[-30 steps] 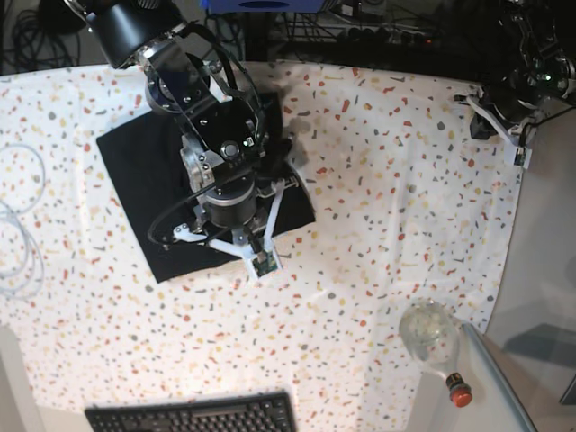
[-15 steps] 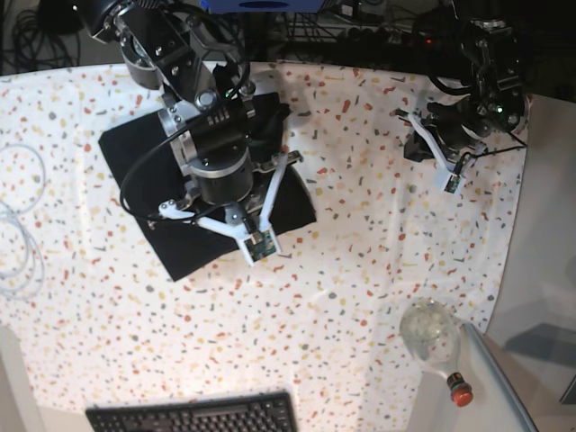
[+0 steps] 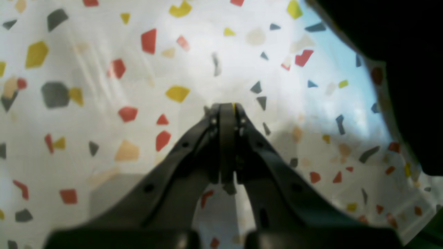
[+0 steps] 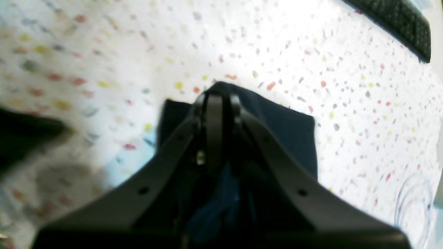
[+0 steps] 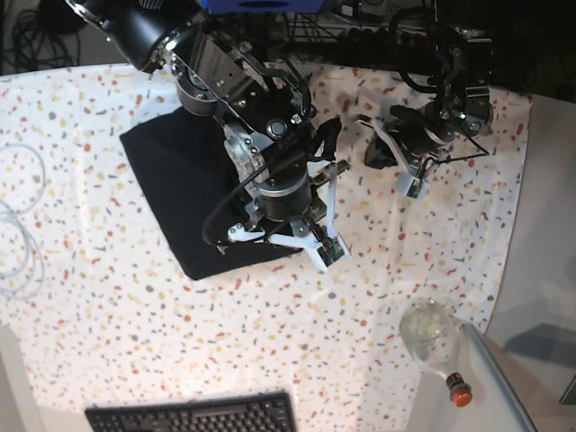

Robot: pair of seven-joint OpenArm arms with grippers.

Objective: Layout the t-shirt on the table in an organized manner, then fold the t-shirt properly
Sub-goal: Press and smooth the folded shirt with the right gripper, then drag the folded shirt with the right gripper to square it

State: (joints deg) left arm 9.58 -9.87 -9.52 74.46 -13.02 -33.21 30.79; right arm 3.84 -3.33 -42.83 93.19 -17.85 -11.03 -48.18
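The black t-shirt (image 5: 184,193) lies folded into a rough rectangle on the left half of the table (image 5: 108,333). My right arm (image 5: 270,180) hangs over the t-shirt's right part and hides its own fingers in the base view. In the right wrist view my right gripper (image 4: 218,91) is shut, its tips at the t-shirt's (image 4: 287,138) far edge with dark fabric bunched between the jaws. My left arm (image 5: 423,130) is at the back right. My left gripper (image 3: 226,108) is shut and holds nothing, just above the speckled cloth (image 3: 104,86).
A black keyboard (image 5: 193,414) lies at the front edge, also seen as the keyboard (image 4: 391,24) in the right wrist view. White cable loops (image 5: 18,225) sit at the left edge. A clear glass vessel (image 5: 430,331) and a red-capped item (image 5: 459,393) stand at the front right.
The t-shirt has shifted to the right together with my right arm. My left arm has swung in from the far right corner toward the table's middle.
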